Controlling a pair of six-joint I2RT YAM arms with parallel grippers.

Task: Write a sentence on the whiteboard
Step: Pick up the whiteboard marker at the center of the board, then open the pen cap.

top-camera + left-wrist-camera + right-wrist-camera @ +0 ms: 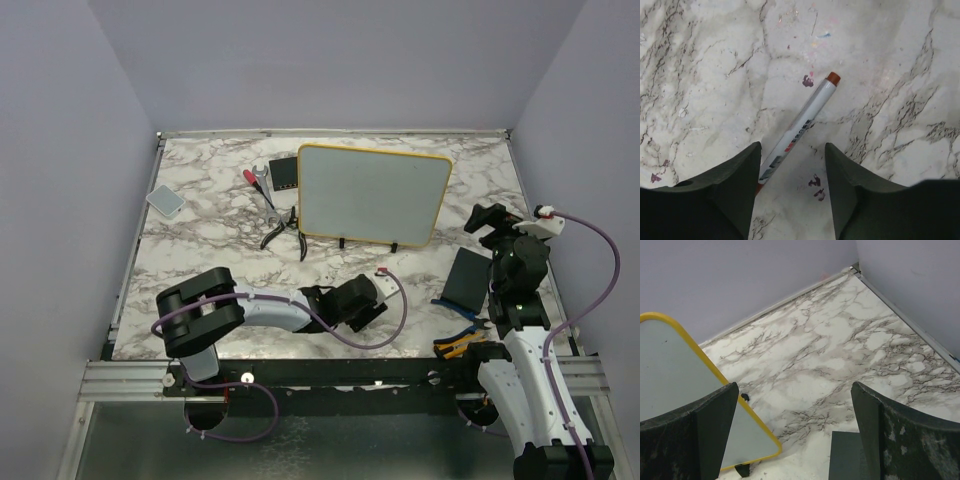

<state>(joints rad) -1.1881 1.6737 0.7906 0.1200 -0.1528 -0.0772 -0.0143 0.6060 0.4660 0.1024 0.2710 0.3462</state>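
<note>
Your left gripper (793, 147) is down low over the marble table (705, 75). Its two fingers are spread apart, and the marker (807, 117) lies flat on the table between them. They are not pinching it yet.

The marker is not in the middle of the gap. In the left wrist view its near end sits right against the finger on the left. There is bare table between it and the other finger. Its long body runs on a slant, away from that finger and off to the right, with the red-brown end farthest from the gripper. So the fingers cross it at a slant, not straight across. I think a squeeze from here could push the marker sideways or spin it, so line up first.

The whiteboard (373, 195) stands on its little feet farther back on the table, beyond the marker. It is blank, with no words on it, so I would say the job is only starting.

Your right gripper (794, 387) is wide open and holds nothing. It is near the right corner of the whiteboard, beside a black box (845, 457), well apart from the marker. The left arm is the nearer one.
</note>
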